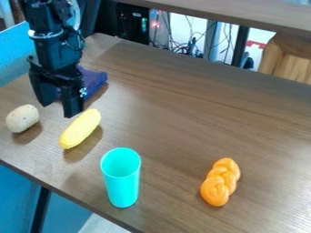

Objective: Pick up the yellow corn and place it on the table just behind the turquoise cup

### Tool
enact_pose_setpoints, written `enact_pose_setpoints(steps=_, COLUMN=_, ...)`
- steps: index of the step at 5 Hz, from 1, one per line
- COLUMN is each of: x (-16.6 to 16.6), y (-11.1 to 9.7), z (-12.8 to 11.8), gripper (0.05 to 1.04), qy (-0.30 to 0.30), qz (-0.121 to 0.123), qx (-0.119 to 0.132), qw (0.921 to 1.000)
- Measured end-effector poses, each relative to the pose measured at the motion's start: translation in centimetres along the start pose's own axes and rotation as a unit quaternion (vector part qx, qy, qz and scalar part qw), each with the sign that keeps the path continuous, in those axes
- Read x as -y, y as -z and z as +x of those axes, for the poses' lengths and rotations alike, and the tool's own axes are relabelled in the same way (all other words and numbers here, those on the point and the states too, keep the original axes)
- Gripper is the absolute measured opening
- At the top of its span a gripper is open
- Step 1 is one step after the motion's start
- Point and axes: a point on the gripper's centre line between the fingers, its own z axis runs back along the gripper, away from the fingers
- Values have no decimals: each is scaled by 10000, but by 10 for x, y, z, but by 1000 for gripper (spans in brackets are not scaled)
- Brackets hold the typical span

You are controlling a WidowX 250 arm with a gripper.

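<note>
Brown wood grain runs across the bench [176, 104]. At its left lies a pale, potato-like toy [22, 118]. Next comes the end effector [57, 110], its two fingers apart with nothing between them, above the bench near the yellow toy corn [81, 129], which lies aslant. Behind the fingers sits a dark purple block [96, 81]. Farther right, a turquoise cup [122, 184] stands upright, then an orange braided toy [220, 182] lies well apart.
</note>
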Motion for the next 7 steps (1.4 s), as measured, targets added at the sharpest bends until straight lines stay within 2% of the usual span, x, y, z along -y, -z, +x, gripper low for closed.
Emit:
enact_pose_setpoints(steps=1, x=1, y=7, z=-1, gripper=1001, qy=0, qz=-40, qx=-100, qw=9999)
enact_pose_setpoints(steps=2, x=0, y=16, z=0, gripper=1001, qy=-287, qz=28, qx=37, qw=9996)
enact_pose_setpoints(steps=3, x=-3, y=16, z=7, gripper=1001, qy=-425, qz=145, qx=305, qw=9985)
enact_pose_setpoints(steps=4, x=-6, y=30, z=7, gripper=1001, qy=-467, qz=136, qx=83, qw=9988)
enact_pose_setpoints(steps=7, x=1, y=63, z=35, gripper=1001, qy=-341, qz=-90, qx=-267, qw=9990)
